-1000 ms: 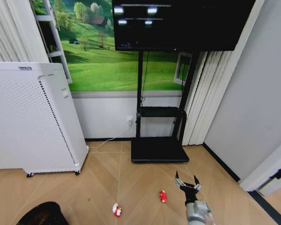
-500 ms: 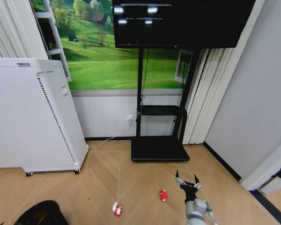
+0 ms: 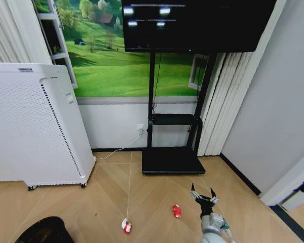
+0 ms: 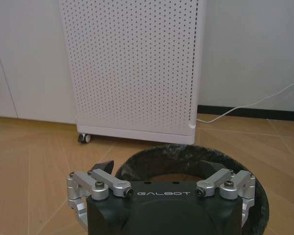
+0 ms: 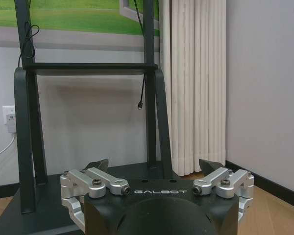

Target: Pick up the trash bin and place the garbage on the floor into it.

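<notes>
GALBOT lettering marks your left gripper (image 4: 162, 182), jaws spread over the trash bin (image 4: 196, 161); right gripper (image 5: 157, 169) likewise spread.

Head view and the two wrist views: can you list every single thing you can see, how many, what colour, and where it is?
trash bin: one, black, on the floor at the robot's left.
garbage: two pieces seen, red-and-white wrapper and a small red piece, on the wood floor, apart.
air purifier: one, white, perforated, on wheels by the left wall.
TV stand: one, black, against the back wall, with a dark screen on top.
curtain: white, right of the stand.
left gripper: open, right over the bin's rim.
right gripper: open, above the floor near the red piece.
</notes>
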Tool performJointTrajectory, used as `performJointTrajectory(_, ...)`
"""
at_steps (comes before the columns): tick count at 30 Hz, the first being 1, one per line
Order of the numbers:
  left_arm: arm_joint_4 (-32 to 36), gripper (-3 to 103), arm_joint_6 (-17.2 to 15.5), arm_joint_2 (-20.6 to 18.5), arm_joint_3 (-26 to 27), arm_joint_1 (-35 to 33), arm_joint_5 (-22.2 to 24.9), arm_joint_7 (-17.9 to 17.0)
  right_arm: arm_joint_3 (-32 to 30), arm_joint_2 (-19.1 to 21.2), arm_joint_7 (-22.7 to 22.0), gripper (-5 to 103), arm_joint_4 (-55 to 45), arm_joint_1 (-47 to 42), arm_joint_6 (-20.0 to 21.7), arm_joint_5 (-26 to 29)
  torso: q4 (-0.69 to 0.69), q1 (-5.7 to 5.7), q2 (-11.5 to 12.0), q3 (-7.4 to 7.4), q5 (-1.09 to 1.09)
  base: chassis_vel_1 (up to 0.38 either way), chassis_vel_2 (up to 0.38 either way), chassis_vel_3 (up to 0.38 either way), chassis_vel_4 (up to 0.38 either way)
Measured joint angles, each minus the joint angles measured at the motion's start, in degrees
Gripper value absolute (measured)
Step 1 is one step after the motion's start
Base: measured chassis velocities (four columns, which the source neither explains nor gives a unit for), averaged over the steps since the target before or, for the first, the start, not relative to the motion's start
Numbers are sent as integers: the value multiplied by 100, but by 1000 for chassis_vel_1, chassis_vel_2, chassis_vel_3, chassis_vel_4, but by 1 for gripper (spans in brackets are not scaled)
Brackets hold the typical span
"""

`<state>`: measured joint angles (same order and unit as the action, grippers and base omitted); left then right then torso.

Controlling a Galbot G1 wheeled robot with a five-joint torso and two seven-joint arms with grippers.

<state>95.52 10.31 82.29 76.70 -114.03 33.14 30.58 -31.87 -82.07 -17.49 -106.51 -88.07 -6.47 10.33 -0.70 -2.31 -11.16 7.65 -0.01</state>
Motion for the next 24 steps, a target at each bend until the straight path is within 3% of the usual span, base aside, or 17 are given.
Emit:
performJointTrajectory(6,-198,94,73,188,-85,-46,483,39,11,54,-29,100,-29,53,44,10,0,-4,-11,8,1,0,0,0,0)
performJointTrajectory(12,-470,92,26,137,-10,32,980,129,20,71,-27,100,-30,54,68,21,0,-5,-16,11,1,0,0,0,0)
performJointTrajectory(14,-709,92,-165,22,64,174,1299,176,26,105,-19,100,-30,79,119,87,0,-7,-18,14,1,0,0,0,0)
performJointTrajectory(21,-1119,92,-529,-270,110,434,1610,233,10,157,-21,100,-2,156,137,153,0,-8,-23,17,0,0,0,0,0)
performJointTrajectory(23,-1091,93,-967,-317,56,534,1794,100,-6,149,-22,100,29,125,130,164,0,-8,-25,18,0,0,0,0,0)
performJointTrajectory(24,-1091,93,-967,-317,56,534,1794,100,-6,149,-22,100,29,125,130,164,0,-8,-25,18,0,0,0,0,0)
